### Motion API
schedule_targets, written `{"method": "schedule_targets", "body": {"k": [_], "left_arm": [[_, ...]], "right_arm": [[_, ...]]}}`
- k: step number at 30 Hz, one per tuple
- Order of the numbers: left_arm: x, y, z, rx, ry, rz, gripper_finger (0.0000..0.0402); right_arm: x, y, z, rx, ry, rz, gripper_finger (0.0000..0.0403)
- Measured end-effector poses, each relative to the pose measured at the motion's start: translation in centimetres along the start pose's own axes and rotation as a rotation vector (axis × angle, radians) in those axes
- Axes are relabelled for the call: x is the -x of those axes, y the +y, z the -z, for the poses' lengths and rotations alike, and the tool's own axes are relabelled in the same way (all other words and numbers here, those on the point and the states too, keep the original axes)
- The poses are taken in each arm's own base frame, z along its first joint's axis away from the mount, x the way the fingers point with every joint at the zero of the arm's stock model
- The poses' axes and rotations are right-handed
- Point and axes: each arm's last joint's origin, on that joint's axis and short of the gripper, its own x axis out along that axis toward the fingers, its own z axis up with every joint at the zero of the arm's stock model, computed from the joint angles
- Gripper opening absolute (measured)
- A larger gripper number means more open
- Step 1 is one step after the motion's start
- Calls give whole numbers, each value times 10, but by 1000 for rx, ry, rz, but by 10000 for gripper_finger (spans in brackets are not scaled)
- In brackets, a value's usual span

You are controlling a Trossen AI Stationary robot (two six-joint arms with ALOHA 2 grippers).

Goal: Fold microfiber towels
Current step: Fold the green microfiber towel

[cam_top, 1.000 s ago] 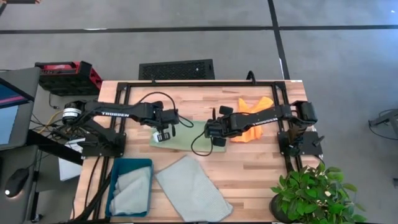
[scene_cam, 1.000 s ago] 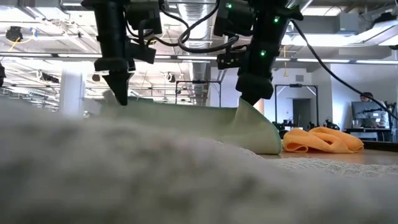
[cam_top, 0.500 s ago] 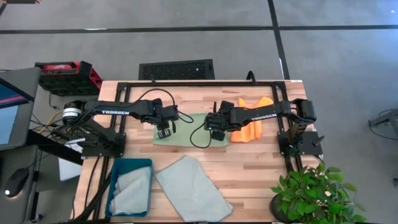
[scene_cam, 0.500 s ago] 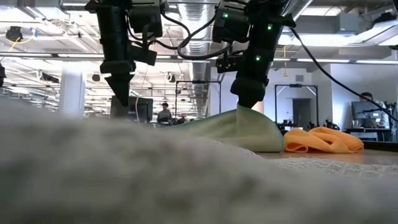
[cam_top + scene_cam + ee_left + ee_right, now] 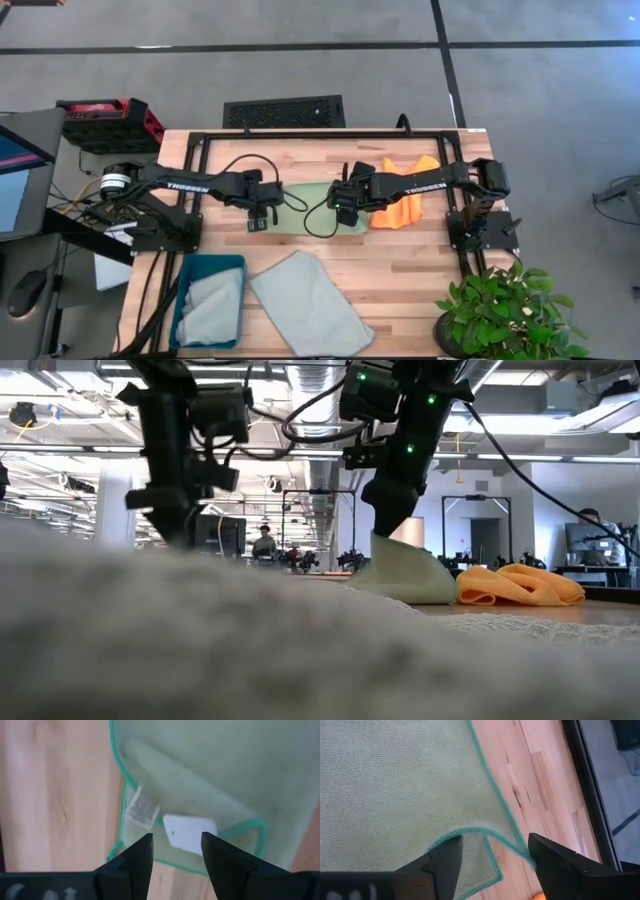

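I've got both arms over the light green towel (image 5: 305,212) in the middle of the counter (image 5: 420,280), and both sets of fingers are spread apart with the towel's edge still between the right ones. The left gripper (image 5: 175,851) hovers over the corner with the small white tag (image 5: 190,834); the right gripper (image 5: 495,857) hangs at the opposite edge, where a corner lies doubled under. To finish this fold well, I'd lift both arms straight up so neither snags the cloth, then check that the edges line up before the next crease. A second ago both grippers were pinching the green towel and it hung draped between them; now its left end is released and lying flatter, and my left arm has come down a little. The orange towel (image 5: 400,205) sits bunched just beyond the right arm, one grey-blue towel (image 5: 310,305) lies spread at the near edge, another rests in the teal bin (image 5: 182,300).
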Motion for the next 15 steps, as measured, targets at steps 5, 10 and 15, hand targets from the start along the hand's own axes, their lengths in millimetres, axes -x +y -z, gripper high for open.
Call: {"method": "schedule_targets", "body": {"k": [5,10,15], "left_arm": [[-9,-4,8,-8,23,20,160],[-13,-6,9,-5,3,58,160],[-12,-8,7,-10,-14,90,160]], "right_arm": [[0,0,0,0,0,0,249],[0,0,0,0,0,-1,249],[0,0,0,0,-1,-2,249]]}}
